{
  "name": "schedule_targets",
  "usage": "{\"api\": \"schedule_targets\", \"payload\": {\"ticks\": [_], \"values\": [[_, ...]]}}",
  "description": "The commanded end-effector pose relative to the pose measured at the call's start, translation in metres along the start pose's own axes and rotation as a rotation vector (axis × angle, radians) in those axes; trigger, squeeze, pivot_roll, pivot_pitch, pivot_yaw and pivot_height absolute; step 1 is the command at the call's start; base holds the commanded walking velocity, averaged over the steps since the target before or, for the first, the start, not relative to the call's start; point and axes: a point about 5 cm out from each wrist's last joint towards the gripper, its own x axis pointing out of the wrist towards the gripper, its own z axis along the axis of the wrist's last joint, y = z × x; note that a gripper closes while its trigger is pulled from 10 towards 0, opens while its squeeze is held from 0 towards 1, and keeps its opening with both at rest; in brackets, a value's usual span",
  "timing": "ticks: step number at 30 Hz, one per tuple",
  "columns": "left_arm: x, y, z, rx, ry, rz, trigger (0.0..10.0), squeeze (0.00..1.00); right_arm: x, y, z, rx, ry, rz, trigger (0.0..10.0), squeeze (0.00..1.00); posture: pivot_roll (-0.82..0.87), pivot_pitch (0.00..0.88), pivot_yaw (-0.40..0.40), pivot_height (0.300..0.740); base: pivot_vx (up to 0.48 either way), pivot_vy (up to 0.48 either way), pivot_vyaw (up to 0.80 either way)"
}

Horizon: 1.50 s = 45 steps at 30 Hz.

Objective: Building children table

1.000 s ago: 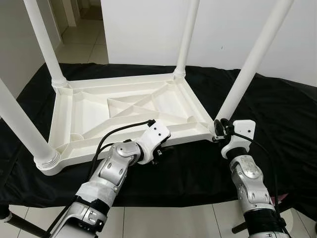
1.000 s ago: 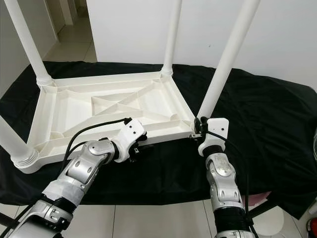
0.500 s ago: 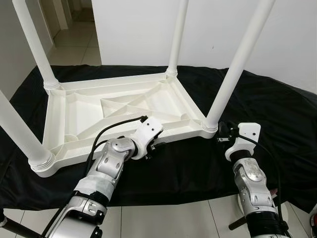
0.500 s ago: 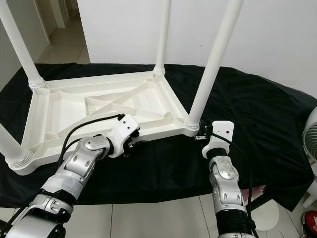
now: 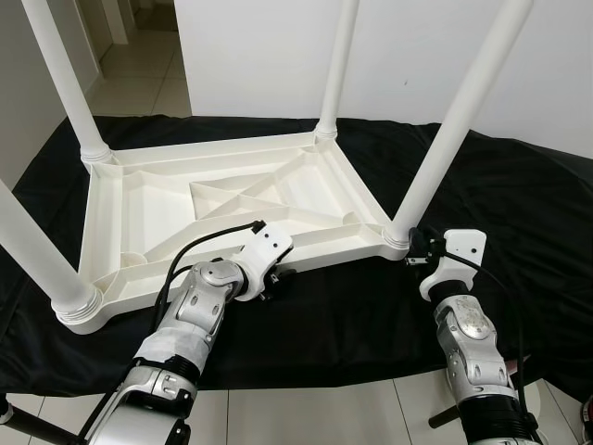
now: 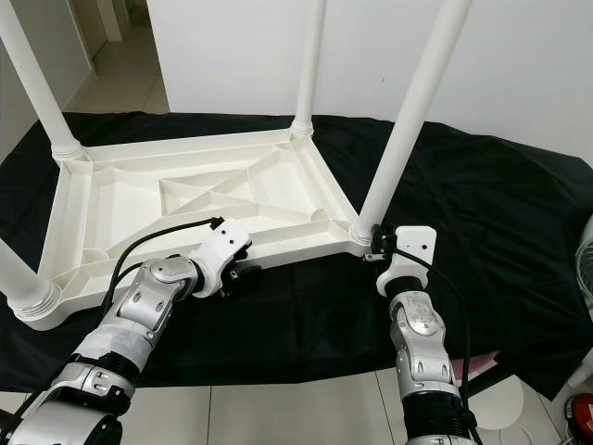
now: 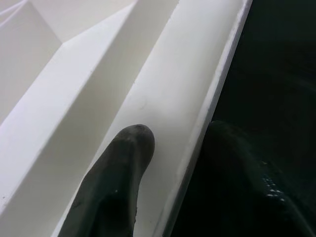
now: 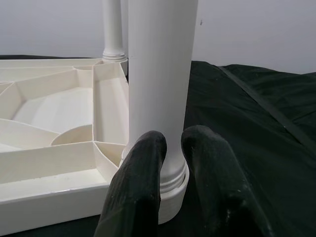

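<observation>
— Table (image 5: 222,199), white plastic, lies upside down on the black cloth (image 5: 519,213) before us, ribbed underside up, with its four legs standing up from the corners. Where do we have our grippers?

— Our left gripper (image 7: 173,163) is at the near long edge of the upturned top. In its wrist view one finger (image 7: 118,182) lies on the white rim and the other sits below on the dark cloth side, so the fingers are spread with the lip of the rim between them. Whether they press on it, we cannot tell.

— And the right one?

— Our right gripper (image 8: 170,148) is at the foot of the near right leg (image 5: 454,120), where the leg meets its corner collar (image 8: 175,185). Its two black fingers are nearly together, with only a narrow gap between them, and their tips rest against the base of the leg. They hold nothing between them.

— How do the legs stand?

— The far right leg (image 5: 338,65) and the far left leg (image 5: 65,79) rise upright from the back corners. The near left leg (image 5: 32,241) rises from its ringed collar and leans out toward our left in the head view. A white wall (image 5: 278,46) stands behind the cloth, and tiled floor (image 5: 306,417) shows below its near edge.
</observation>
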Motion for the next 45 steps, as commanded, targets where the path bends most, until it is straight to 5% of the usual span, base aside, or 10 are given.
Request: {"api": "schedule_targets", "payload": {"ticks": [1, 3, 13, 14, 26, 29, 30, 35, 36, 45], "values": [[-0.004, 0.021, -0.013, 0.000, 0.061, 0.445, 7.9, 0.00, 0.000, 0.001, -0.002, 0.008, 0.001, -0.005, 10.0, 0.00, 0.03, 0.054, -0.032, 0.740, 0.000, 0.000, 0.00], [-0.004, 0.019, -0.011, -0.009, 0.045, 0.434, 0.0, 0.00, 0.000, 0.002, -0.002, 0.009, 0.001, -0.007, 10.0, 0.00, 0.03, 0.053, -0.031, 0.740, 0.000, 0.000, 0.00], [0.004, 0.008, 0.006, 0.003, -0.019, 0.412, 0.0, 0.00, 0.001, 0.004, -0.001, 0.011, -0.004, -0.005, 10.0, 0.00, 0.03, 0.050, -0.030, 0.740, 0.000, 0.000, 0.00], [0.006, 0.004, 0.011, 0.011, -0.040, 0.397, 10.0, 0.00, 0.001, 0.005, -0.001, 0.012, -0.004, -0.005, 10.0, 0.00, 0.03, 0.049, -0.030, 0.740, 0.000, 0.000, 0.00], [0.015, -0.027, 0.028, 0.098, -0.141, 0.249, 10.0, 0.00, 0.001, 0.008, -0.002, 0.010, -0.001, 0.004, 10.0, 0.00, 0.03, 0.053, -0.029, 0.740, 0.000, 0.000, 0.00], [0.014, -0.028, 0.028, 0.070, -0.153, 0.233, 10.0, 0.47, 0.001, 0.009, -0.002, 0.009, -0.001, 0.004, 10.0, 0.00, 0.03, 0.054, -0.029, 0.740, 0.000, 0.000, 0.00], [0.014, -0.028, 0.029, 0.059, -0.160, 0.225, 10.0, 1.00, 0.001, 0.009, -0.002, 0.010, -0.001, 0.004, 10.0, 0.00, 0.03, 0.054, -0.028, 0.740, 0.000, 0.000, 0.00], [0.012, -0.031, 0.029, 0.080, -0.172, 0.195, 10.0, 0.71, 0.000, 0.010, -0.003, 0.010, 0.000, 0.005, 10.0, 0.00, 0.03, 0.057, -0.027, 0.740, 0.000, 0.000, 0.00], [0.010, -0.031, 0.029, 0.075, -0.180, 0.178, 10.0, 0.00, 0.000, 0.010, -0.004, 0.009, 0.002, 0.005, 10.0, 0.00, 0.03, 0.057, -0.027, 0.740, 0.000, 0.000, 0.00], [-0.004, -0.020, 0.027, 0.007, -0.235, 0.100, 10.0, 0.00, -0.004, 0.012, -0.006, 0.002, 0.008, 0.022, 10.0, 0.00, 0.04, 0.057, -0.026, 0.740, 0.000, 0.000, 0.00]]}}
